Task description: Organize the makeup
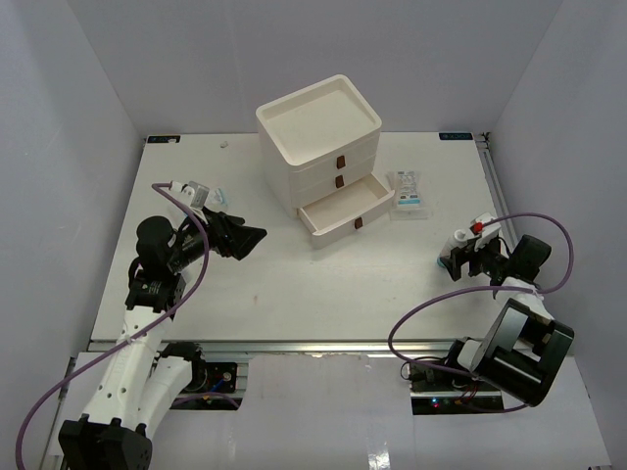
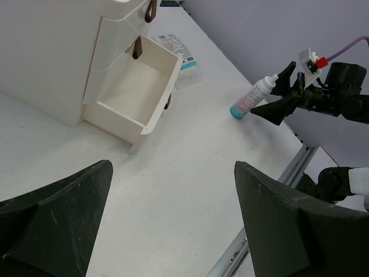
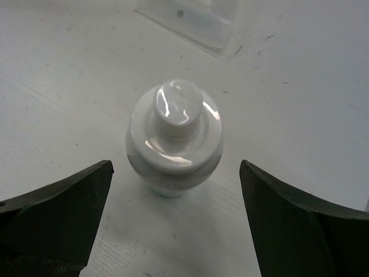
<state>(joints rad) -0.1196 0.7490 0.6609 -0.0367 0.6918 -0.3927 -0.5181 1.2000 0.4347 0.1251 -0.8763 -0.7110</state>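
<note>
Looking down from the top camera, I find my left claw [image 1: 247, 238] at about 9 o'clock over the table [image 1: 294, 304], its jaws spread wide and holding nothing. My right claw [image 1: 458, 258] sits at 3 o'clock, jaws just as wide, with the small white-and-blue bottle [image 1: 459, 238] standing at its tips. Toward 12 o'clock stands the cream three-drawer box [image 1: 318, 127], its bottom drawer [image 1: 343, 217] pulled out toward me. Just right of that box, near 1 o'clock, lie the clear packets [image 1: 409, 191], flat on the table and apart from the bottle. From my left wrist, my two dark fingers [image 2: 57, 219] frame the lower corners with only bare table between them. The open drawer shows at 11 o'clock, the packets beyond it near 12, and the bottle at 2 o'clock, its teal base on the table beyond the right claw's tips. From there I cannot tell whether either tip touches it. From my right wrist, the bottle stands upright at centre, white cap toward the lens. My fingers sit at 7 and 5 o'clock, with a clear gap on each side, so nothing is gripped. A packet's edge shows at 12 o'clock.
</note>
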